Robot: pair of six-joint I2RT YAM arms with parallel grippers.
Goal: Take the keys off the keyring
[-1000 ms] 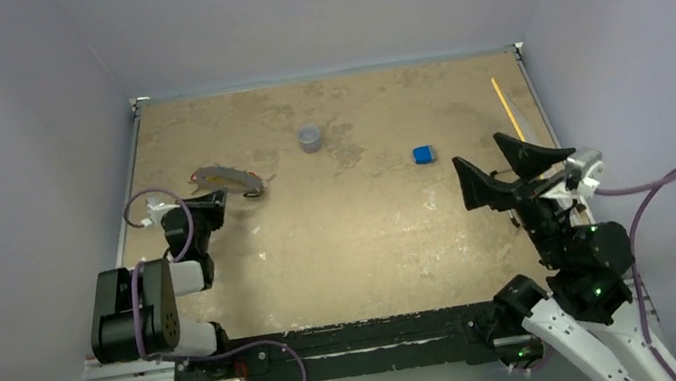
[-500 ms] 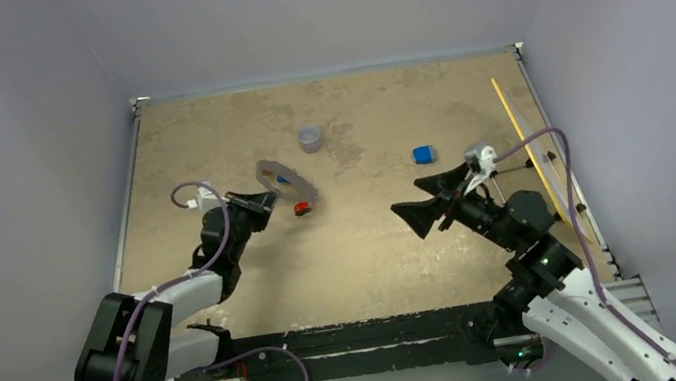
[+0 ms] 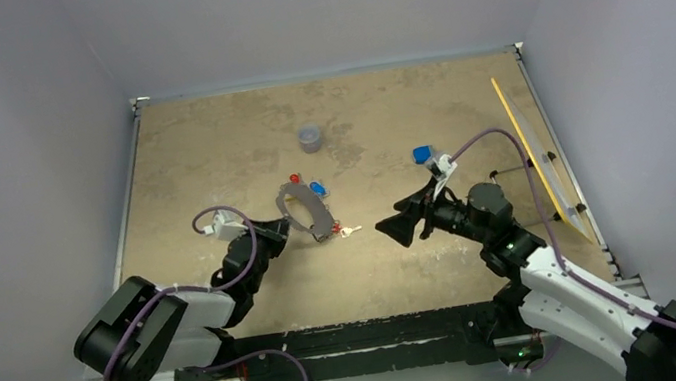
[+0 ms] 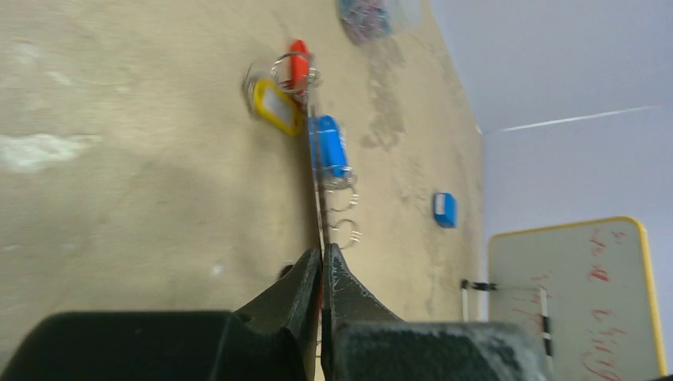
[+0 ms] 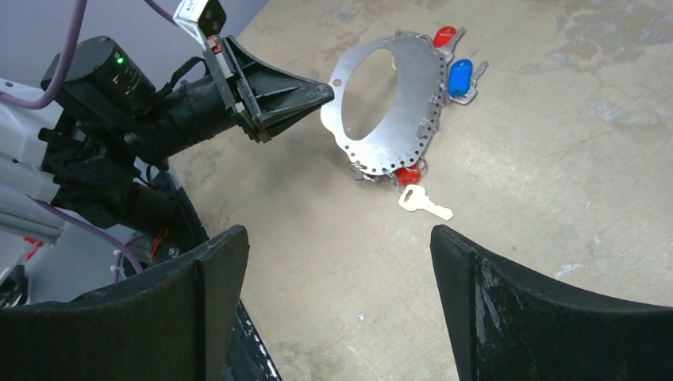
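From above, the left gripper pinches the near-left rim of the keyring and stands it on edge over the table. That is likely so the keys hang clear of the plate, where a second hand can reach them. The right gripper points at the ring from the right, near it but not touching. A grey cup and a blue block sit farther back, well apart from the work.

The left wrist view shows the jaws shut tight on the keyring, seen edge-on as a thin line. A red key, a yellow tag and a blue key dangle off it on small wire loops.

In the right wrist view, the right gripper is spread wide with nothing in it, its fingers framing the keyring. A silver key sits at the ring's lower edge. It seems the easiest target, though whether it is attached cannot be told. The left gripper grips the opposite rim, bracing the ring against a pull.
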